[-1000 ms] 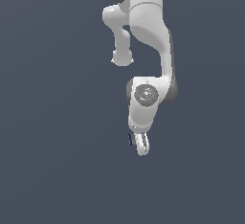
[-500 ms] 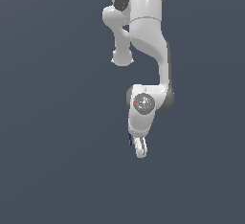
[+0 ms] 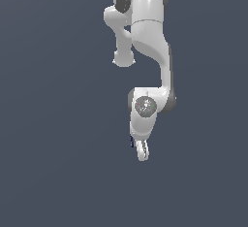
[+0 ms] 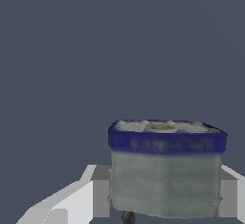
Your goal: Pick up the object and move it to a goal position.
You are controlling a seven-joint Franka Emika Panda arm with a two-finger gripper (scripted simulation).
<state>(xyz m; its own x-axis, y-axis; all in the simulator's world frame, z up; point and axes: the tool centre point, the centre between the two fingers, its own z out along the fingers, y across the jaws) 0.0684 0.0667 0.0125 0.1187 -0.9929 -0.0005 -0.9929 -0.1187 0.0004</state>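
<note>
**Object sat between the fingers, goal unseen**

Object (image 4: 165, 170) filled the space between the 2 fingers (image 4: 72, 201) in the wrist view: a grey block with a dark blue band round its far end and a small black stub poking out at the near end, next to the palm. Grey pads stood against both of its flat sides with no gap showing, so the gripper (image 3: 141, 151) appeared to be closed on it at roughly the block's own width. Whether the grip was firm could not be told from these pictures.

In the exterior view the arm (image 3: 150, 41) hung down over a plain dark grey surface (image 3: 48, 172), and only a sliver of dark blue showed at the side of the gripper toward that view's left. No table edge or corner was visible anywhere, so the object could not be placed against them; it sat at the tip of the arm, a little below the middle of that view.

The relation that mattered for the coming move was this: the block lay straight ahead of the palm, its blue end pointing away from the wrist and its flat sides facing the pads. No goal marker showed in either view, so the direction of travel could not be judged.
</note>
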